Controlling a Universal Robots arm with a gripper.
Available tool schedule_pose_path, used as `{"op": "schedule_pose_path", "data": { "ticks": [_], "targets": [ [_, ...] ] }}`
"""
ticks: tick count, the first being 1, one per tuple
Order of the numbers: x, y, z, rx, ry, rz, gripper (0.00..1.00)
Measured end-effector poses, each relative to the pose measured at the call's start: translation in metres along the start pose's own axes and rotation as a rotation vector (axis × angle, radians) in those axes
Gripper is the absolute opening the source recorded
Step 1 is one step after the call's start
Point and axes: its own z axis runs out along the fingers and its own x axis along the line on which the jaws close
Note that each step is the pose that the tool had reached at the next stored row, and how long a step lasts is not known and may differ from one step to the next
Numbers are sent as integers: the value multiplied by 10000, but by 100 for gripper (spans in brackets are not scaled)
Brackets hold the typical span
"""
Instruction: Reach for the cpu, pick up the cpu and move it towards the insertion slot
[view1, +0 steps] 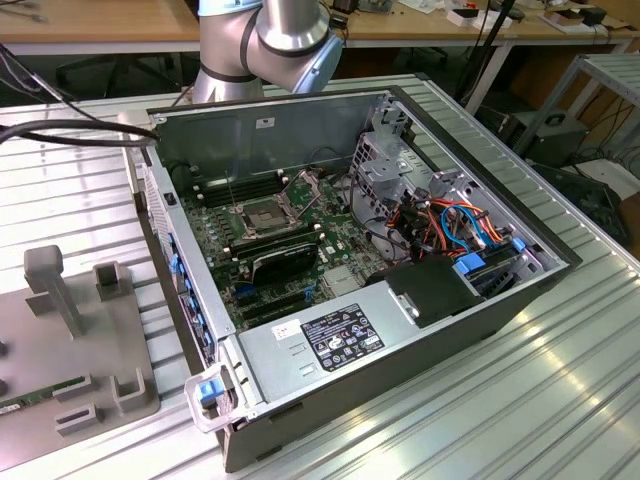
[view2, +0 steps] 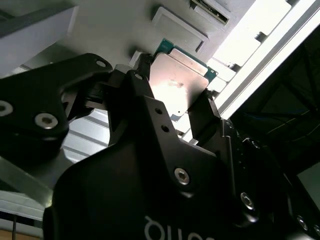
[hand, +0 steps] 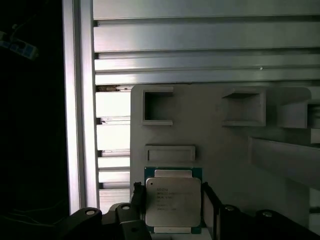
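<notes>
Ribbed aluminium table (view1: 500, 420) carries an open black computer case (view1: 350, 415) and, at the exterior view's left, a grey moulded fixture plate (view1: 30, 350). In both wrist views your black gripper (hand: 172, 205) has its fingers (view2: 210, 102) pinching the thin, pale silvery square cpu (hand: 173, 197) by two opposite edges, over that plate near one edge. The silver-framed square insertion slot (view1: 262, 215) sits well apart, inside the case. Watch that narrow edge grip: a slip or tilt could drop the chip.
</notes>
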Motion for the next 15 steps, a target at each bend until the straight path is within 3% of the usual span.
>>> {"op": "schedule_pose_path", "data": {
  "ticks": [8, 12, 15],
  "targets": [
    [-2, 3, -201, 0, 1, 0, 55],
    [-4, 5, -376, 0, 0, 0, 55],
    [-5, 6, -438, 0, 0, 0, 55]
  ]
}}
